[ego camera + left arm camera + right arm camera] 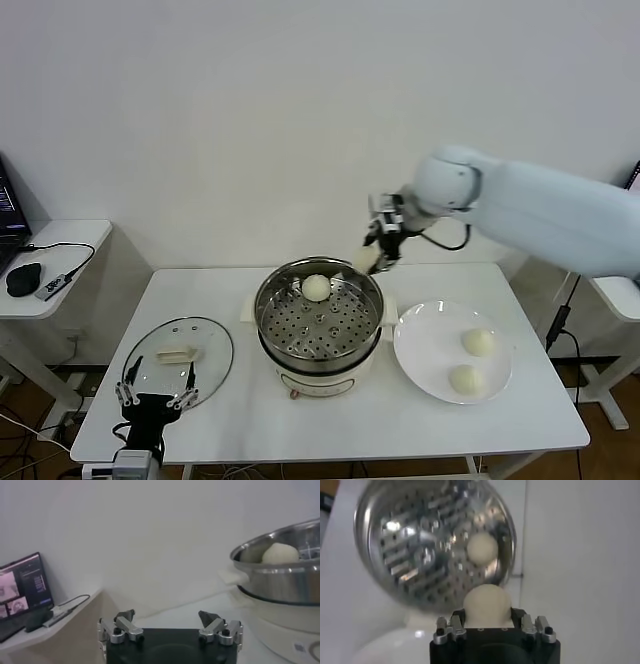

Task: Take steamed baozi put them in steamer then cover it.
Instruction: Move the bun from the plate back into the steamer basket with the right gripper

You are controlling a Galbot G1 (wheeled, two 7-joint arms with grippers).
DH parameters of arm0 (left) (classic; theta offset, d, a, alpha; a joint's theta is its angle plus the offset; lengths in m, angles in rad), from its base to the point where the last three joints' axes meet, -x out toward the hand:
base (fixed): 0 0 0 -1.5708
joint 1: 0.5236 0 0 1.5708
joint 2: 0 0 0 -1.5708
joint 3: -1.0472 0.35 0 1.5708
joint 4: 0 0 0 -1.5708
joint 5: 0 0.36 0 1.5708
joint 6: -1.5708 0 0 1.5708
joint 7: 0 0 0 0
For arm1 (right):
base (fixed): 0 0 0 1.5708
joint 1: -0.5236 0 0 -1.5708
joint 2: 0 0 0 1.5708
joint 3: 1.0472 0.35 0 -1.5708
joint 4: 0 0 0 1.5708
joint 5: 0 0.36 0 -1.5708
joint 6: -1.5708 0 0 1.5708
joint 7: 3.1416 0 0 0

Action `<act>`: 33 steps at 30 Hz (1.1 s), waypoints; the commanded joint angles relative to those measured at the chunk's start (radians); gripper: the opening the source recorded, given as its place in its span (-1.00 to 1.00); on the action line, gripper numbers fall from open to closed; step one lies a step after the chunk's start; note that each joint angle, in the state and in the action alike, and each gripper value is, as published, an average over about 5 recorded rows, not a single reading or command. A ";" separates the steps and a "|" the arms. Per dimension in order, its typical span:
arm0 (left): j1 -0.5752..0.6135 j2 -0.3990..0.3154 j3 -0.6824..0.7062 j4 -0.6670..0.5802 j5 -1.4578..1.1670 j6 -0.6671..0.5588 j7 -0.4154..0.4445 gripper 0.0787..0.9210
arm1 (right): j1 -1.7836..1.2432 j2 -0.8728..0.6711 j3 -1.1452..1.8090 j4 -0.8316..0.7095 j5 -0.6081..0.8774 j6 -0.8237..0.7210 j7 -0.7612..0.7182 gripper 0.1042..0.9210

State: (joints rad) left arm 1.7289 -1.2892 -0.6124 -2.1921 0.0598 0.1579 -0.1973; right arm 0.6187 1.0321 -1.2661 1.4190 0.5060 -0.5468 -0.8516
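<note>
Steamer [318, 352]: centre of the head view; one steamed baozi [316, 288] lies on the perforated tray [305, 330], toward the far side.
Cover [178, 360]: flat on the table [500, 420], lower left.
Plate [425, 350]: right of the steamer, with two baozi [479, 342] [464, 379].
Right gripper [376, 258]: clenched on a fourth baozi [487, 605], above the far right rim of the pot.
Left gripper [156, 398]: fingers spread, holding nothing, near the cover.
Risk: released here, the bun may hit the rim and roll outside, or land on the bun already inside; a hard squeeze may dent the soft dough.
</note>
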 commanded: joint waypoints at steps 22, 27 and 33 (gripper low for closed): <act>-0.007 -0.020 -0.008 0.005 0.000 -0.003 -0.004 0.77 | -0.220 0.361 -0.003 -0.222 0.072 -0.140 0.168 0.16; -0.011 -0.020 -0.003 0.007 0.000 -0.003 -0.003 0.77 | -0.204 0.347 -0.004 -0.209 0.072 -0.149 0.148 0.26; -0.010 -0.019 -0.002 0.008 0.000 -0.003 -0.003 0.77 | -0.101 0.257 0.009 -0.120 0.046 -0.123 0.018 0.65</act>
State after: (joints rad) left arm 1.7178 -1.3090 -0.6140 -2.1854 0.0596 0.1549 -0.2006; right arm 0.4487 1.3371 -1.2656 1.2483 0.5660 -0.6810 -0.7397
